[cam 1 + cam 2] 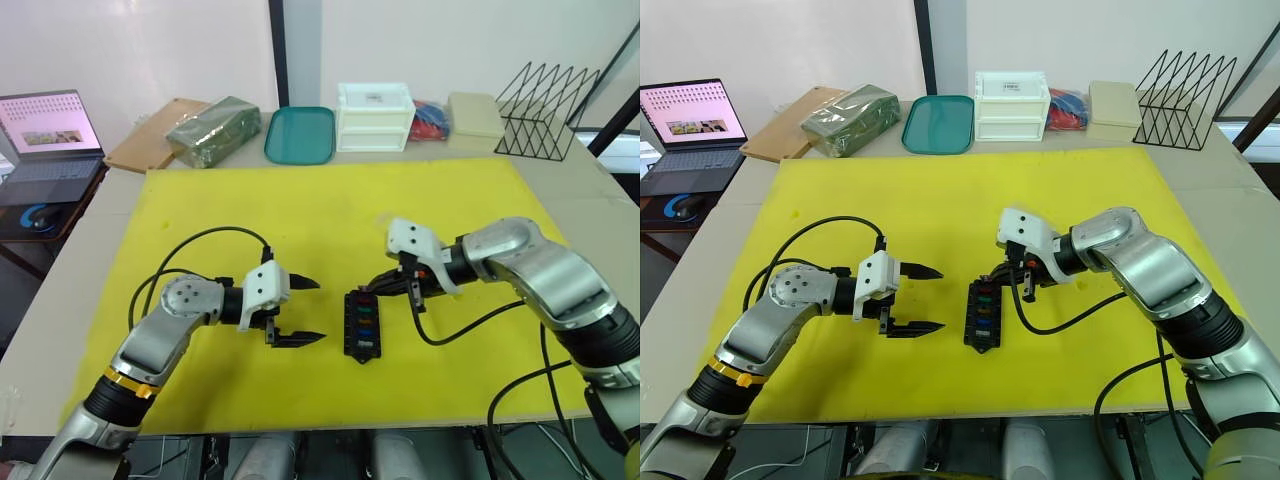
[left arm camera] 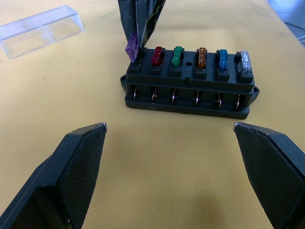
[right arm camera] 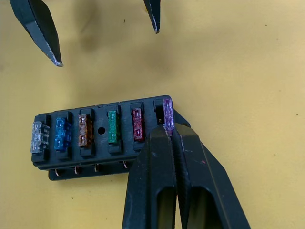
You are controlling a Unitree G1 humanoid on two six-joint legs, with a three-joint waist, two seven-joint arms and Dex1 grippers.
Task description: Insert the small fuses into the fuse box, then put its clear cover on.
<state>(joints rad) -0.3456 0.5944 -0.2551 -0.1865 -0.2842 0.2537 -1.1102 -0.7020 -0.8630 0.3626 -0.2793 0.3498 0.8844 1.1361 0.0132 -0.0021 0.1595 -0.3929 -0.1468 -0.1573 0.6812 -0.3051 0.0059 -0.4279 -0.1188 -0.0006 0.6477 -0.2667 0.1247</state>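
Right gripper [image 3: 167, 136] clamped on purple fuse [image 3: 167, 113] at far end slot of fuse box [image 1: 362, 325], mid yellow mat [image 1: 300, 210]. Left gripper [image 1: 300, 310] spread wide, empty, just left of box. Five fuses [image 2: 200, 57] seated. Clear cover [image 2: 40, 31] visible from left wrist, beyond box.

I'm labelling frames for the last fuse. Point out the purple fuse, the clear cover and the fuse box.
purple fuse [image 2: 131, 49], left wrist view, its tilted body.
clear cover [image 2: 40, 30], left wrist view, its top face.
fuse box [image 2: 188, 98], left wrist view, its side wall.
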